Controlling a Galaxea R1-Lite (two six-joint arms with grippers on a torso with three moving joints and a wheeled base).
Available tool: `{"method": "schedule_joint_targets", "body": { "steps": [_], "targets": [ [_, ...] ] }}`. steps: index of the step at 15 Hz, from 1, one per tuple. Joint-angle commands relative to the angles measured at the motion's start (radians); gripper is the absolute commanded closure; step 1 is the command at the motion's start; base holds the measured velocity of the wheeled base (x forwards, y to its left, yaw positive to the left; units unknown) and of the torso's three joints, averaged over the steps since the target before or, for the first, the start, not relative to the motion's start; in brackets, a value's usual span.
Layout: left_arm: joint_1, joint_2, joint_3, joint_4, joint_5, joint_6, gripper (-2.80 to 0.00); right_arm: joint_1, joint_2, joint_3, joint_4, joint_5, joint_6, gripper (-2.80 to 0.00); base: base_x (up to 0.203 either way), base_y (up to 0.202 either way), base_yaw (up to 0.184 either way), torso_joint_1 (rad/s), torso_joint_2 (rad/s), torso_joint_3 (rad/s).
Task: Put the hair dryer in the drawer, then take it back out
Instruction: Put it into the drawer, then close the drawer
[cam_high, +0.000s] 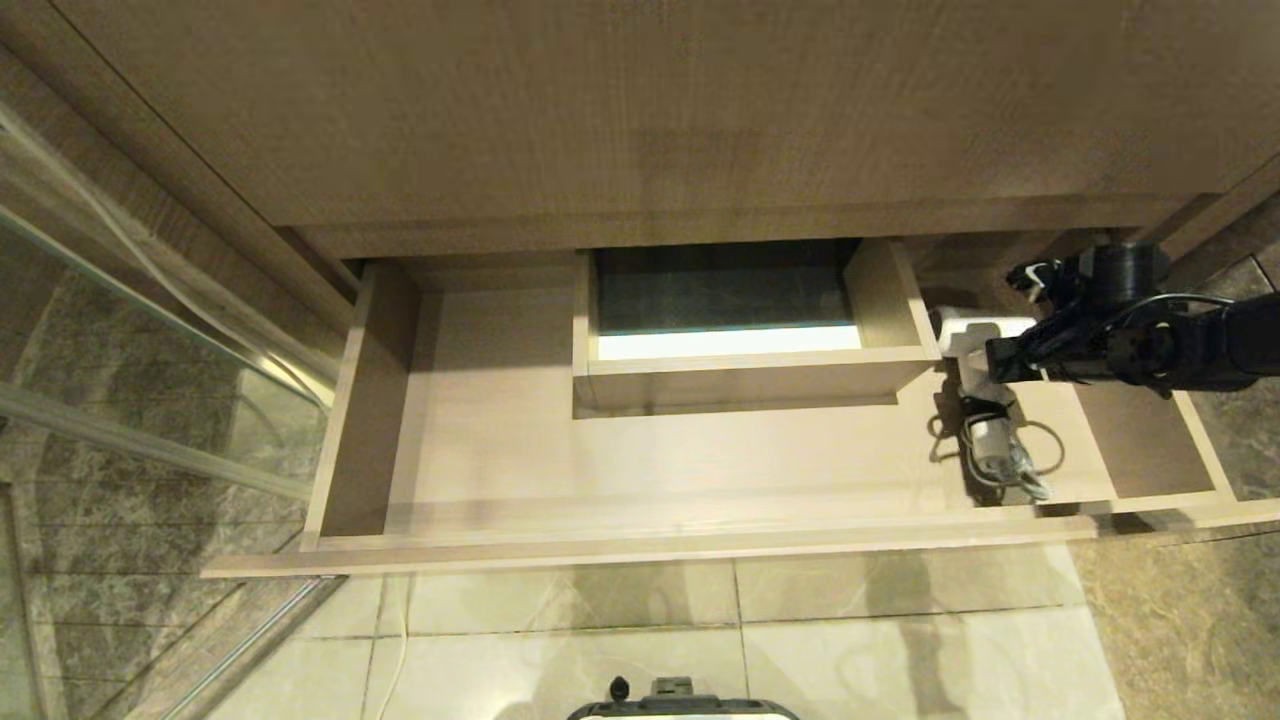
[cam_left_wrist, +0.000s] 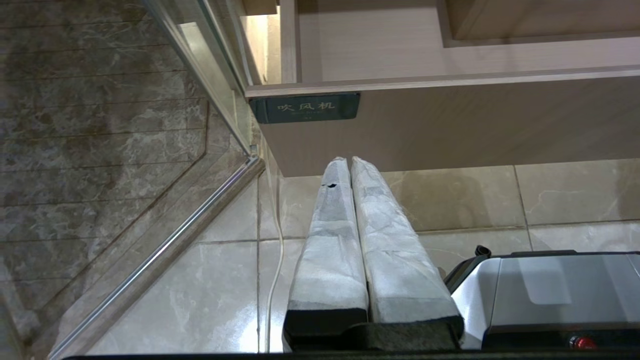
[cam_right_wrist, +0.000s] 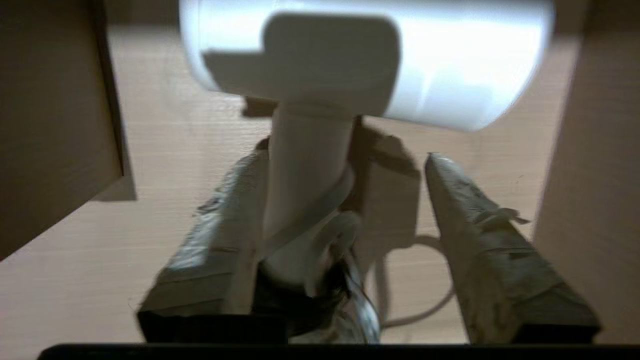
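Pale marble floor tiles (cam_high: 560, 640) lie under the wide, shallow light-wood drawer (cam_high: 640, 545), pulled fully out. On its floor at the right end lies the small white hair dryer with its coiled cord (cam_high: 985, 400) — so the putting-in looks done. Around its handle the right gripper (cam_right_wrist: 345, 200) stands parted, one finger touching, the other apart; taking out remains. Parked low, the left gripper (cam_left_wrist: 350, 167) is closed on nothing.

white hair dryer (cam_high: 972, 345), pale light-wood drawer (cam_high: 640, 545). dark teal label (cam_left_wrist: 305, 107) with pale characters. cream veined floor tiles (cam_high: 900, 640), grey-brown marble floor (cam_left_wrist: 90, 125).
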Motion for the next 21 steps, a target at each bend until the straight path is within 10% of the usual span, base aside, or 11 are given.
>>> {"method": "schedule_joint_targets", "body": {
  "steps": [1, 6, 7, 21],
  "targets": [
    [0.0, 0.002, 0.0, 0.0, 0.0, -0.001, 0.0, 0.0, 0.029, -0.003, -0.028, 0.001, 0.0, -2.8, 0.0, 0.0, 0.0, 0.0, 0.0, 0.0],
    [0.0, 0.002, 0.0, 0.0, 0.0, -0.001, 0.0, -0.002, -0.09, -0.002, 0.01, 0.039, 0.008, -2.8, 0.0, 0.0, 0.0, 0.0, 0.0, 0.0],
    [0.0, 0.002, 0.0, 0.0, 0.0, -0.001, 0.0, -0.004, -0.138, 0.006, 0.028, 0.063, 0.006, 0.0, 0.0, 0.0, 0.0, 0.0, 0.0, 0.0],
    [0.0, 0.002, 0.0, 0.0, 0.0, 0.0, 0.0, -0.12, -0.913, 0.574, 0.588, 0.102, -0.319, 0.0, 0.0, 0.0, 0.0, 0.0, 0.0, 0.0]
  ]
}}
